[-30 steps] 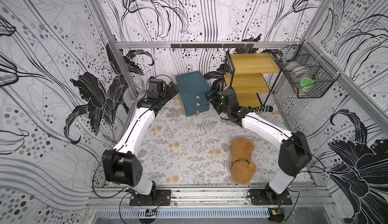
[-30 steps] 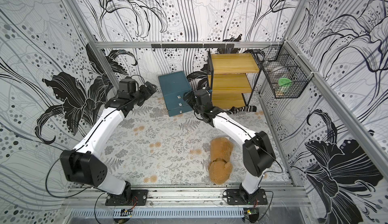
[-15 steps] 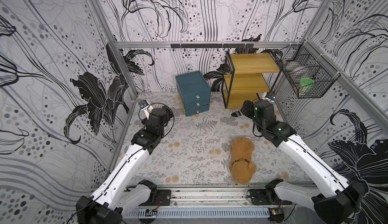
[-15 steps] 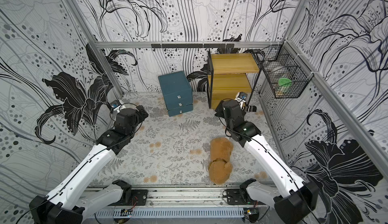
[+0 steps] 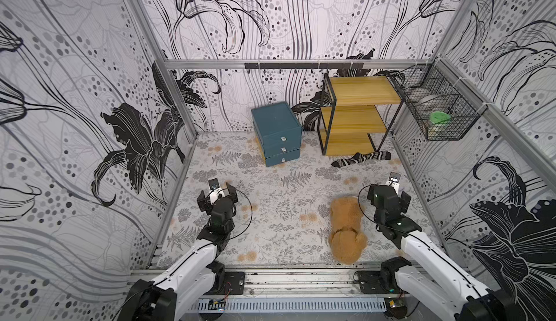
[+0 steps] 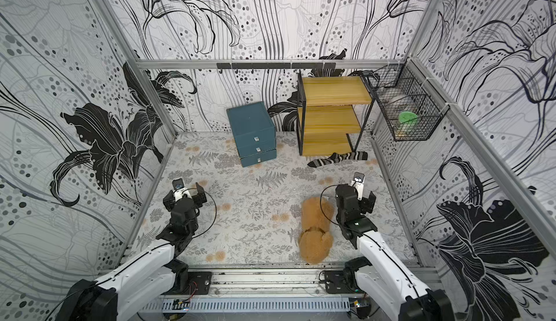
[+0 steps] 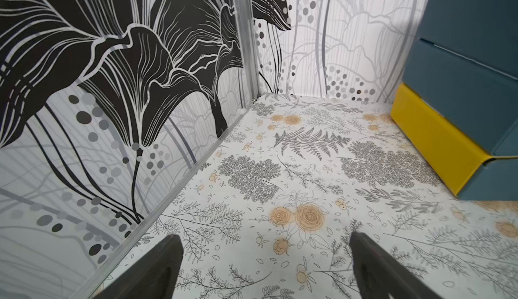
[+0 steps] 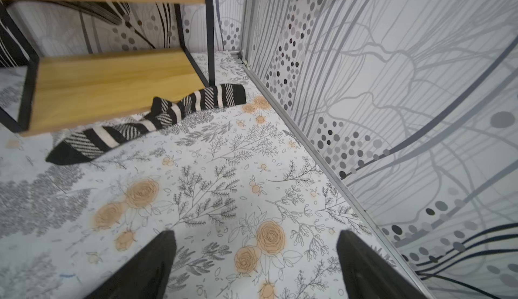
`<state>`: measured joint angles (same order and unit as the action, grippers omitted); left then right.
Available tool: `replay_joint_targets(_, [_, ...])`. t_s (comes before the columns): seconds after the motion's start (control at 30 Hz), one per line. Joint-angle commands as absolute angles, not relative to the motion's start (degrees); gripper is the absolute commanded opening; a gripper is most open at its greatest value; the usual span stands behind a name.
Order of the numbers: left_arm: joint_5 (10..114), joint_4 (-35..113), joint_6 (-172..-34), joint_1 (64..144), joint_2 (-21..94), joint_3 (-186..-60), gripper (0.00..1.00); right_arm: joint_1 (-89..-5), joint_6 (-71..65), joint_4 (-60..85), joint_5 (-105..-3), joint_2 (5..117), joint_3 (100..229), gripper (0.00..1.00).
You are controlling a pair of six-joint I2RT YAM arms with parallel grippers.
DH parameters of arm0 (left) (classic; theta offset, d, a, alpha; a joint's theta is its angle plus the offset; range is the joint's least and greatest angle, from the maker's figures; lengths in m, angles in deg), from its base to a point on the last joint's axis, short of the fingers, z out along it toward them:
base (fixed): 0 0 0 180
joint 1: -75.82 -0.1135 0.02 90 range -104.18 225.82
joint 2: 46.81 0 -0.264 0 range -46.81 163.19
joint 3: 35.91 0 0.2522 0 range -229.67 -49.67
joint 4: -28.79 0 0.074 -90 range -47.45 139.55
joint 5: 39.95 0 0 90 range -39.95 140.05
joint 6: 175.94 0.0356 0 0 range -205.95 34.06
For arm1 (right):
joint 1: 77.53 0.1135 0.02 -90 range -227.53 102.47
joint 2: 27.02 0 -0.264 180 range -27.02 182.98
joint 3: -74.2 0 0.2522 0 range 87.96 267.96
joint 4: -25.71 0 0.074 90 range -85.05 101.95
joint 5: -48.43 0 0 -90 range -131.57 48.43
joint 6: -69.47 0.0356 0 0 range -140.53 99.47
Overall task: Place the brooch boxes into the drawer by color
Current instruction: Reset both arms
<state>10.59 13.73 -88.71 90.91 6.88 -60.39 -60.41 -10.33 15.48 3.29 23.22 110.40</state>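
Floral mat (image 5: 270, 202): drawer chest (image 5: 276, 133) well apart from L tool (image 7: 263, 241) & R tool (image 8: 255, 236), both released, empty.

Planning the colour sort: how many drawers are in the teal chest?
3, stacked in the teal chest: top drawer, middle drawer, bottom drawer, each with a silver pull. No others seem hidden.

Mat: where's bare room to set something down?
Widest bare patch: middle of the mat, bordered by drawer chest, teddy bear and left gripper. Another between chest and left wall. Crowded: back right, striped sock at the shelf rack's foot; bear and right gripper fill front right.
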Motion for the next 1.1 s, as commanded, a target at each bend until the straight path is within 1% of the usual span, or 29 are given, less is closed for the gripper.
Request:
replay_joint_targets(0.0, [17.2,-4.2,-87.9,89.3,10.5,-59.2,0.97,-61.8,-17.0,29.5,1.8,23.9,106.6,0.96])
replay_joint_targets(0.1, [20.5,-9.8,-89.6,88.9,17.2,-59.6,0.97,-63.4,-17.7,36.8,-0.8,25.5,102.6,0.96])
replay_joint_targets(0.23, [21.5,-19.9,-89.6,88.6,25.6,-59.6,0.98,-64.9,-20.0,48.2,-4.8,27.2,96.9,0.96])
replay_joint_targets(0.43, [23.6,-27.5,-88.5,87.2,34.5,-61.1,0.98,-68.5,-18.8,56.2,-9.7,28.0,92.2,0.96])
replay_joint_targets(0.5, [24.1,-25.3,-89.4,86.8,34.0,-61.7,0.98,-69.3,-19.0,58.1,-10.8,28.5,91.9,0.96])
replay_joint_targets(0.63, [25.2,-27.5,-90.2,85.9,34.1,-60.4,0.98,-70.8,-18.9,61.9,-13.6,31.6,92.0,0.96])
replay_joint_targets(0.7, [26.9,-30.3,-91.5,84.4,35.5,-59.2,0.98,-70.9,-18.6,64.3,-13.7,34.6,92.9,0.96])
replay_joint_targets(0.73, [26.9,-35.0,-90.9,84.1,38.2,-58.4,0.98,-71.0,-18.4,65.5,-14.2,36.4,93.5,0.96])
replay_joint_targets(0.77, [27.1,-36.8,-90.1,83.9,39.0,-58.7,0.98,-71.0,-18.4,66.7,-14.5,38.0,94.1,0.96])
replay_joint_targets(0.8, [28.4,-28.6,-91.9,83.8,37.0,-60.4,0.98,-71.0,-18.4,68.3,-15.3,39.7,94.6,0.95])
replay_joint_targets(0.87, [29.9,-31.6,-91.4,82.5,38.4,-60.4,0.98,-71.0,-18.6,70.5,-16.8,42.7,95.7,0.96])
replay_joint_targets(0.9, [29.9,-29.5,-92.4,82.4,37.6,-60.6,0.98,-71.1,-18.8,71.2,-17.6,44.1,96.4,0.96])
replay_joint_targets(0.97, [30.2,-31.2,-91.9,82.3,38.1,-60.5,0.98,-71.1,-19.9,71.3,-19.3,45.9,97.6,0.96])
replay_joint_targets(1.07, [30.1,-29.9,-92.5,82.3,37.8,-60.7,0.98,-71.2,-20.7,71.1,-21.4,46.7,98.5,0.96])
